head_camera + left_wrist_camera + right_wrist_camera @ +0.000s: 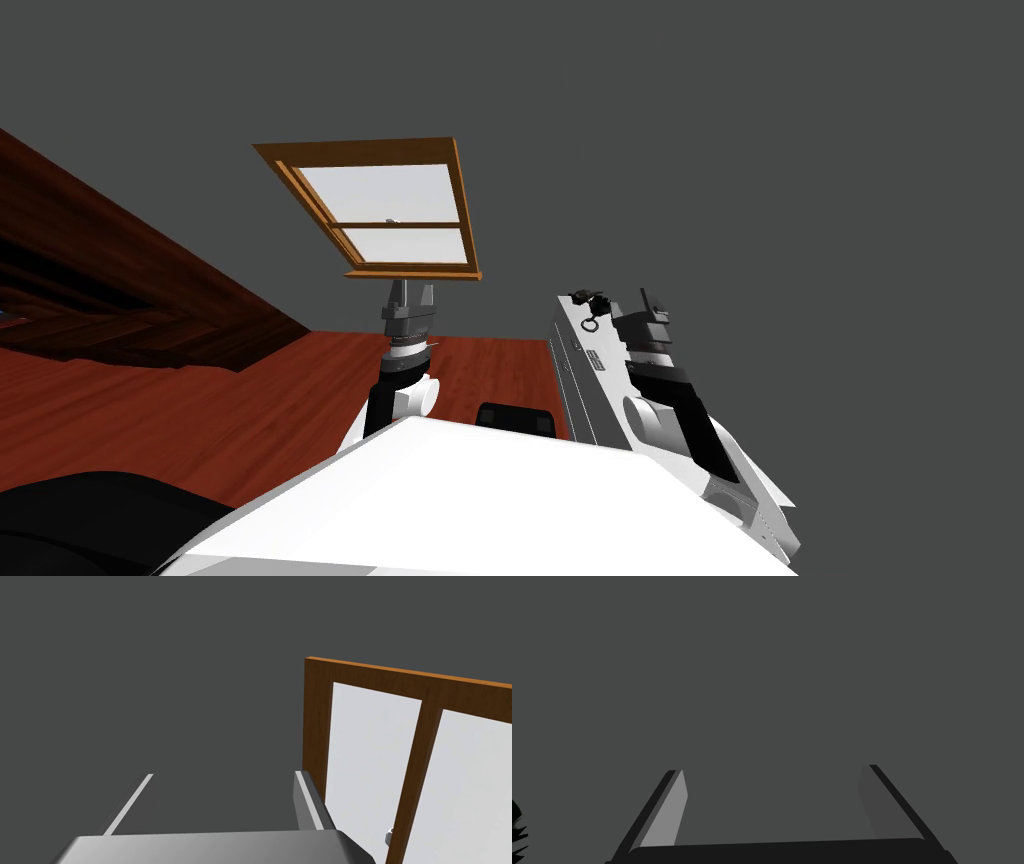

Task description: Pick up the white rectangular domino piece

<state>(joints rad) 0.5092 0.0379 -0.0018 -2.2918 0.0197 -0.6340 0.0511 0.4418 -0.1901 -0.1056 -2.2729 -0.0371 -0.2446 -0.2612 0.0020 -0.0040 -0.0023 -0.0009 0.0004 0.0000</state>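
Stage: search, seemingly. Light grey left gripper [411, 290] under brown wood-framed window [400, 190], fingers [310, 803] spread; right gripper [775, 768] likewise spread. Next: locate white rectangular domino piece.

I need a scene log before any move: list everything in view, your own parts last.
wall: one, dark grey, ahead and to the right
window: one, pale panes in an orange-brown wooden frame, on the wall
latch: one, light grey, on the window's middle bar
floor: one, red-brown wood, lower left in the head view
dark panel: one, dark brown wood, along the left
left tool: one, grey, open, raised just under the window
right tool: one, grey, open, facing the wall
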